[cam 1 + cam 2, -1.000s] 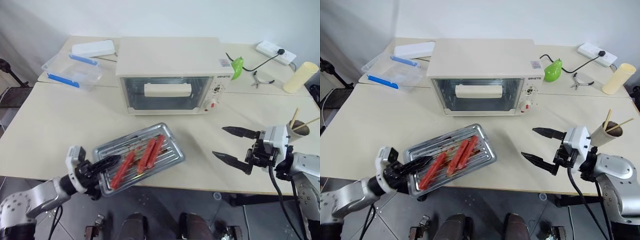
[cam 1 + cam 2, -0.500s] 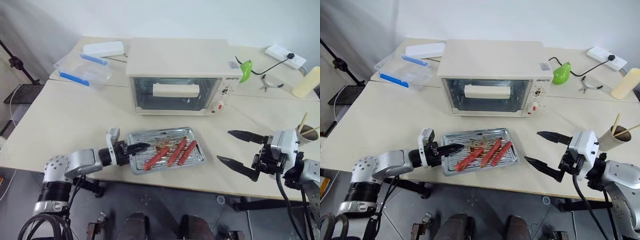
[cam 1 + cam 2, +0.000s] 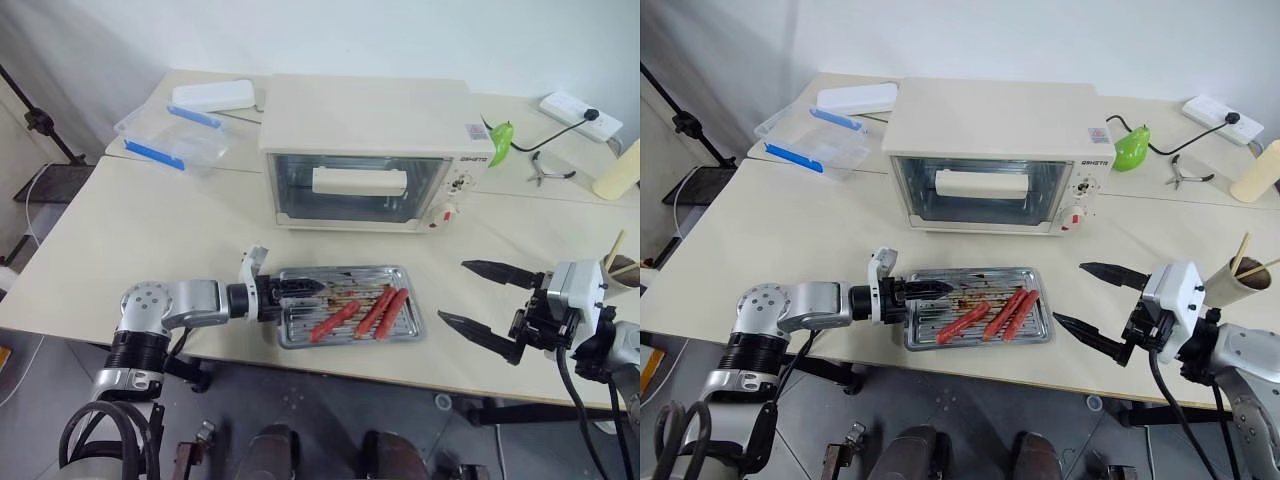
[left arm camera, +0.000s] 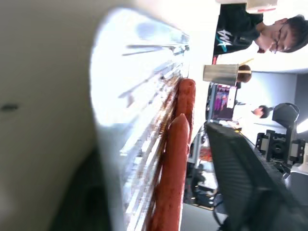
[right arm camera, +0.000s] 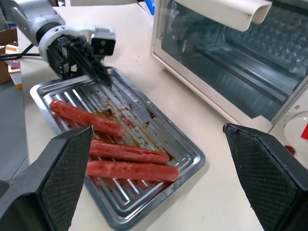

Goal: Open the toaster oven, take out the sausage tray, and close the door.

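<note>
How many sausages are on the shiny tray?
3. All three sausages lie side by side on the sausage tray, toward its end away from the left hand. None looks hidden.

My head cameras give me a bright, evenly lit, sharp scene, with only soft shadows beside the toaster oven (image 3: 365, 150) on the pale table (image 3: 130, 240). From my left wrist the sausage tray (image 4: 139, 96) is blown out by white glare and smeared with blur. My right wrist's picture is crisp.
</note>
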Action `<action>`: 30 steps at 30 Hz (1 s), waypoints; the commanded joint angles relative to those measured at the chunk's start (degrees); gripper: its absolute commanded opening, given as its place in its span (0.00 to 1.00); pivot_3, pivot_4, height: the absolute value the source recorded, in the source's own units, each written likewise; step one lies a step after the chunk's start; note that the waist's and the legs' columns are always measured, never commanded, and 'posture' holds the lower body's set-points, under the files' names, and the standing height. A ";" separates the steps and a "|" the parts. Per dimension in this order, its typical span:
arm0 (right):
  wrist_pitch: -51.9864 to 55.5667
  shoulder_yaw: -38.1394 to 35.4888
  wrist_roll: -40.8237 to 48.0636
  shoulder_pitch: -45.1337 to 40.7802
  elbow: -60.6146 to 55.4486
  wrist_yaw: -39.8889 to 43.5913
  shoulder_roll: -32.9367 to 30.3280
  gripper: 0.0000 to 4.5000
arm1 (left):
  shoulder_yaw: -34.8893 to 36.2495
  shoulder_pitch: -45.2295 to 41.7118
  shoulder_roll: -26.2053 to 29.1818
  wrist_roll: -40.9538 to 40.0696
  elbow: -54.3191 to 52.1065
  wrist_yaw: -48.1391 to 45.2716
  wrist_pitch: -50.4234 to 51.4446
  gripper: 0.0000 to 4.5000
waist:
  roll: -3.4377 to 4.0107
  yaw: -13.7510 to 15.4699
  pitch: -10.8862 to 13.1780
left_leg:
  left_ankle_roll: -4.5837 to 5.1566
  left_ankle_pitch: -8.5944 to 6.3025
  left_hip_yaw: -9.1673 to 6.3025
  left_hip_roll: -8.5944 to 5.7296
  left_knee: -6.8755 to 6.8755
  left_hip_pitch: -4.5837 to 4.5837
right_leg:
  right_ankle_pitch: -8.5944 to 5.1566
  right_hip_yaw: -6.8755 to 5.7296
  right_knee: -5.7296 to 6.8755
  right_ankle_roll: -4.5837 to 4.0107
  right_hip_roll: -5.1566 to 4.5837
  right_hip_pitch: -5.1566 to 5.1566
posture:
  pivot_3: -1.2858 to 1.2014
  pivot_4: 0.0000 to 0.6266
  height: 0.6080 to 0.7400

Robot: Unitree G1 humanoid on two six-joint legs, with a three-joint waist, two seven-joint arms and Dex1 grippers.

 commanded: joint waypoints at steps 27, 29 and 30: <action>-4.83 -0.39 -0.80 -0.92 5.30 10.05 -3.70 1.00 | 15.09 22.98 27.02 60.12 -18.77 -65.43 -57.35 0.99 | -0.28 -2.86 0.17 | -0.18 -0.04 1.35 0.50 -0.68 0.22 | 0.01 -0.02 -0.17 0.03 0.01 -0.63 | 0.52 0.24 1.00; -5.32 0.26 -0.82 -2.04 6.16 11.77 -4.27 1.00 | 19.18 30.02 27.43 62.68 -19.76 -72.01 -66.18 0.99 | -0.28 -3.88 0.17 | -0.22 -0.17 1.59 0.64 -0.80 0.44 | 0.01 -0.12 -0.17 0.02 0.02 -0.69 | 0.52 0.24 1.00; -5.15 0.64 -0.57 -2.66 6.59 12.16 -4.31 1.00 | 20.22 32.56 27.74 64.70 -19.53 -73.13 -69.45 0.99 | -0.28 -3.92 0.17 | -0.26 -0.27 1.61 0.71 -0.80 0.51 | 0.01 -0.27 -0.13 0.02 0.05 -0.68 | 0.52 0.24 1.00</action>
